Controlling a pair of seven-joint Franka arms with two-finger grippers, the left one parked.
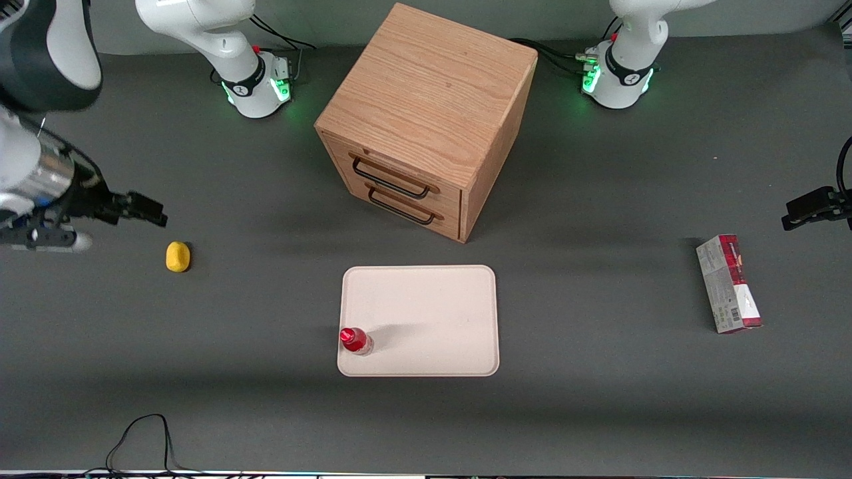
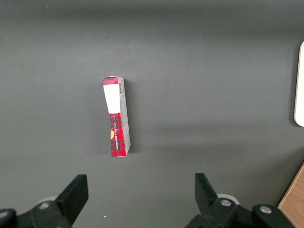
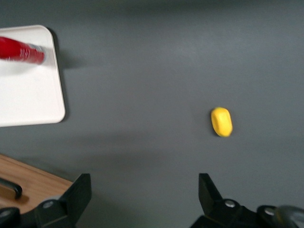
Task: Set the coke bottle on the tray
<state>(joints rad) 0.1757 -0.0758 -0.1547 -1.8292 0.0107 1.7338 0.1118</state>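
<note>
Coke bottle: small slim red bottle with red cap (image 1: 355, 340), one; upright on the flat cream rectangular tray (image 1: 426, 299), in the corner nearest the front camera toward the working arm's end.
Task status: judged complete; bottle stands free, nothing touching it.
Claw (image 3: 142, 199): spread wide, empty; raised above the dark grey surface (image 1: 599, 399), well apart from tray, near the yellow oval lump (image 1: 178, 257), one.
Others: one wooden two-drawer cabinet (image 1: 426, 113); one red-and-grey carton (image 1: 729, 284).

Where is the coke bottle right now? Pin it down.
The coke bottle stands upright on the tray, in the corner nearest the front camera toward the working arm's end. The gripper is open, well away, above the table near the yellow object.
</note>
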